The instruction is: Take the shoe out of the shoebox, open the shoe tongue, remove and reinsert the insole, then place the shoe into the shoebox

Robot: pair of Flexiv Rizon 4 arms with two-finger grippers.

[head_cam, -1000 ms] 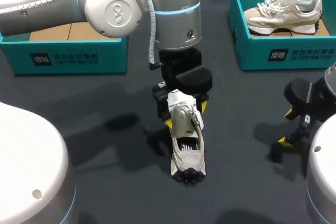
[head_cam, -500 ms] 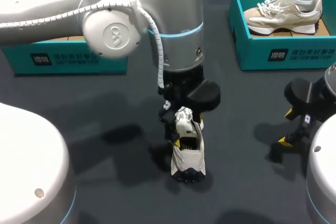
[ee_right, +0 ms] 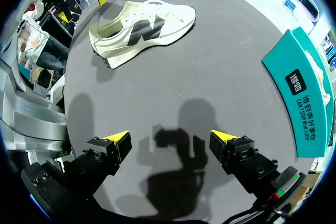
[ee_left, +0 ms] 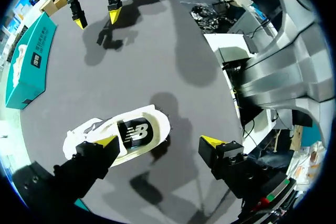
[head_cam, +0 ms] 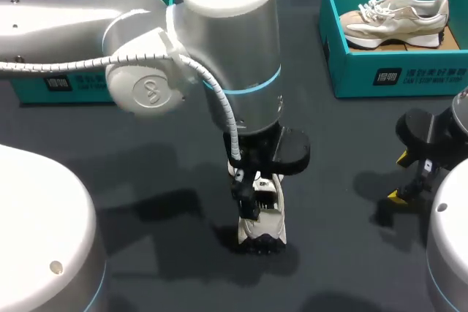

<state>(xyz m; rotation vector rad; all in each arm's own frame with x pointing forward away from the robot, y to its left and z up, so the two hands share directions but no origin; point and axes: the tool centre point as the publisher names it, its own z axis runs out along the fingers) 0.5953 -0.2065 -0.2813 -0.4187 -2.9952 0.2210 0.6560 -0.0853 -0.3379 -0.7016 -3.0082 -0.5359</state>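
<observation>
Both grippers stand with fingers apart and hold nothing. The shoe sits on its sole on the table, out between the left shoebox and the right shoebox. I'd judge it is there so its mouth faces up for the tongue and insole work.

The left gripper hangs right over that mouth, which suits a reach for the tongue or the insole. The right gripper waits low and well apart, likely so it does not crowd the other arm.

From the head view my left wrist hides one of the fingers. The left wrist view shows one yellow tip at the shoe's opening, possibly just inside it, and the other over bare table. The right wrist view alone gives the shoe's side profile. All three views show a second shoe lying in the right shoebox.
</observation>
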